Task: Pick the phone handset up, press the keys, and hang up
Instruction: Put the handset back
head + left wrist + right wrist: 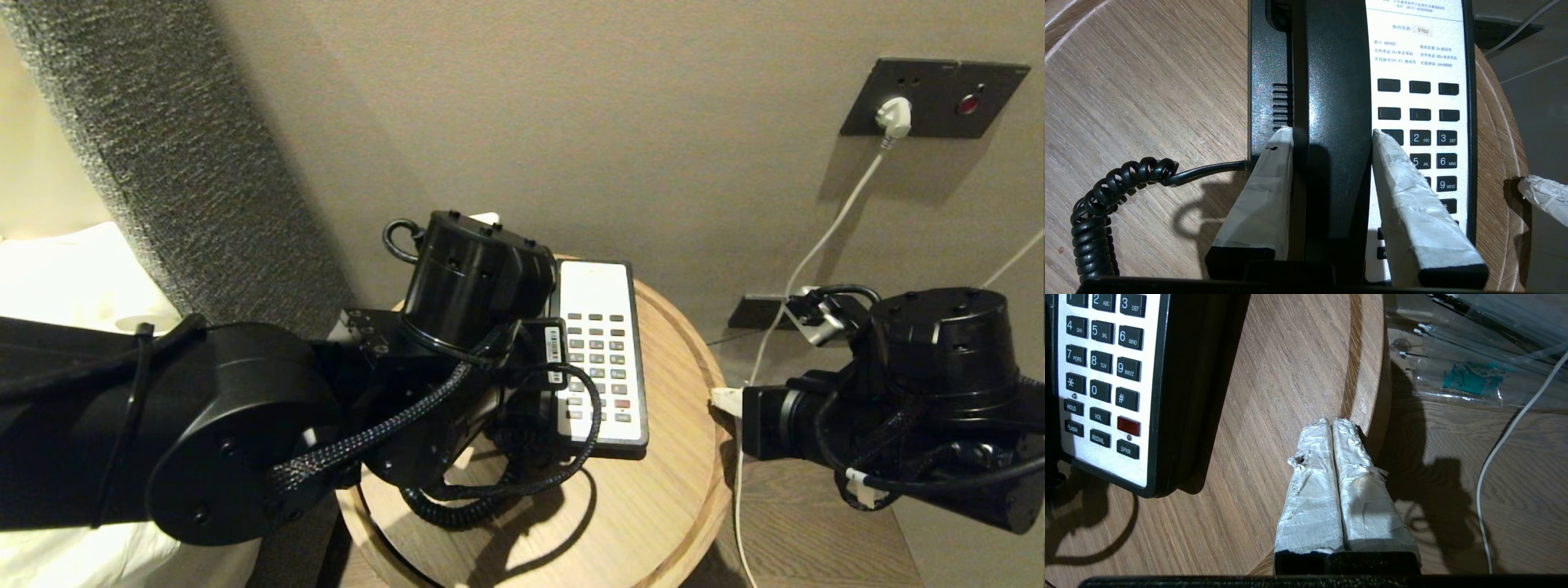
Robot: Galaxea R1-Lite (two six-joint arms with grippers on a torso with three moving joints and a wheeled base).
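Round wooden table (653, 523) by a beige wall carries the phone base (1261, 81) with the phone handset (1331, 122) cradled beside the keys (1102, 371), the left gripper (1331, 136) fingers clasping its sides, coiled cord (1098, 212) nearby, while the right gripper (1333, 426), fingers pressed together, hovers at the table's edge.

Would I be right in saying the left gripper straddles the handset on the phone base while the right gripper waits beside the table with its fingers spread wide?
Not quite: the right gripper has its fingers pressed together, as the right wrist view shows. The left gripper does straddle the phone handset.
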